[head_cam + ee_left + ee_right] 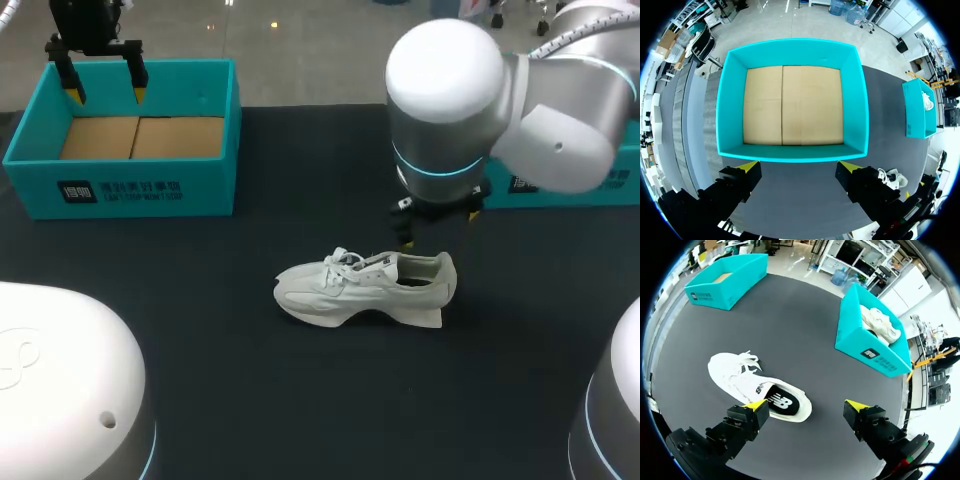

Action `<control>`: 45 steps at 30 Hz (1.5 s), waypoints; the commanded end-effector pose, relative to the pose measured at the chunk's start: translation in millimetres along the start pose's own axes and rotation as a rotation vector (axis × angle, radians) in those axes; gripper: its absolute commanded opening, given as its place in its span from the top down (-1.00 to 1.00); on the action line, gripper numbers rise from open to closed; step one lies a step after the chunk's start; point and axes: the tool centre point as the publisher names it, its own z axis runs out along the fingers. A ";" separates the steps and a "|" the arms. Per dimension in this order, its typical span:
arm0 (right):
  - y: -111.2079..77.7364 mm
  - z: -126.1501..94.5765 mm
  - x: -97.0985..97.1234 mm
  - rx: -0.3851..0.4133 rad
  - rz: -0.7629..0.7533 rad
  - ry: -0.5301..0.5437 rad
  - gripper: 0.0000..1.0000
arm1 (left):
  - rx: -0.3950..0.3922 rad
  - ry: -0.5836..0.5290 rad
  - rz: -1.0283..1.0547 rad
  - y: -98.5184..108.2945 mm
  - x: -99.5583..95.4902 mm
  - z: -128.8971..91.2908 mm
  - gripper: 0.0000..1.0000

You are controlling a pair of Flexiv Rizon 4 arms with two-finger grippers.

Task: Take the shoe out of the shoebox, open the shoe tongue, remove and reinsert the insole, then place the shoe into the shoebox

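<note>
The white shoe (365,288) stands on its sole mid-table, toe toward 9 o'clock. It is out of the box, so its mouth faces up within our reach. It has a soft-looking upper, loose laces, a chunky wavy sole and a dark insole (782,402). At about 1 o'clock from its heel our right claw (806,406) hangs spread and empty, well placed, we judge, for the tongue. Far off at 10 o'clock our left claw (105,88), also spread, hovers over the teal shoebox (130,190), which is straight-walled with a bare brown cardboard floor.

Dark worktop (300,170), matt surface. Second teal box (860,340) standing upright near its right edge. One white shoe (880,322) lying inside that box.
</note>
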 end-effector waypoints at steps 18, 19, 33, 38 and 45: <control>-8.1 -2.1 -15.9 -0.402 -0.870 0.172 -1.00 | 0.001 -0.001 0.000 0.5 0.0 -0.1 -1.00; -8.1 -2.1 -15.9 -0.402 -0.870 0.172 -1.00 | 0.001 -0.001 0.000 0.5 0.0 -0.1 -1.00; -26.0 -13.2 -41.1 -0.546 -0.837 0.398 -1.00 | 0.001 -0.001 0.000 0.5 0.0 -0.1 -1.00; -35.5 -6.5 -44.1 -0.640 -0.856 0.476 -1.00 | 0.001 -0.001 0.000 0.5 0.0 -0.1 -1.00; -45.2 13.1 -43.3 -0.729 -0.869 0.579 -1.00 | 0.001 -0.001 0.000 0.5 0.0 -0.1 -1.00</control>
